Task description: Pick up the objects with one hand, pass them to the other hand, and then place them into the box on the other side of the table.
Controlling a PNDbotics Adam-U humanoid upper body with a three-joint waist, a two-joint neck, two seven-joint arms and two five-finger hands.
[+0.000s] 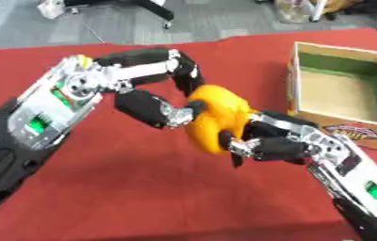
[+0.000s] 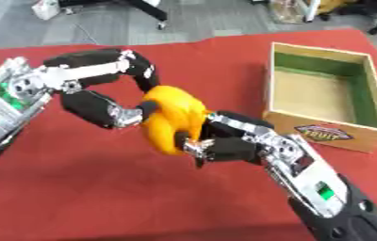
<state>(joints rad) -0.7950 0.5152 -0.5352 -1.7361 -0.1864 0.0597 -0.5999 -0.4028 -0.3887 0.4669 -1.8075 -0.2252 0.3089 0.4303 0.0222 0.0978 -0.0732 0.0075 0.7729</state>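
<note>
Orange and smooth, a rounded, lumpy object (image 1: 215,116) sat gripped between both hands above the red table cover (image 1: 126,188). The left hand (image 1: 155,107), black-padded with silver joints, came in from the left and curled round the object's upper and left side, one finger arching over the top and another pressing in at its middle. The right hand (image 2: 225,141) rose from the lower right and closed on the object's lower right part, its fingers wrapped against the orange surface and one dark tip poking out below. The object thus lay between the two hands, touching both, and was held up in the air, clear of the cloth. Behind the hands, the forearms showed silver frames with green-lit panels set in black shells. To the right, near the right arm, stood an open cardboard box (image 2: 372,84) with green inner walls, a bare brown floor, and a printed label on its front face.
</note>
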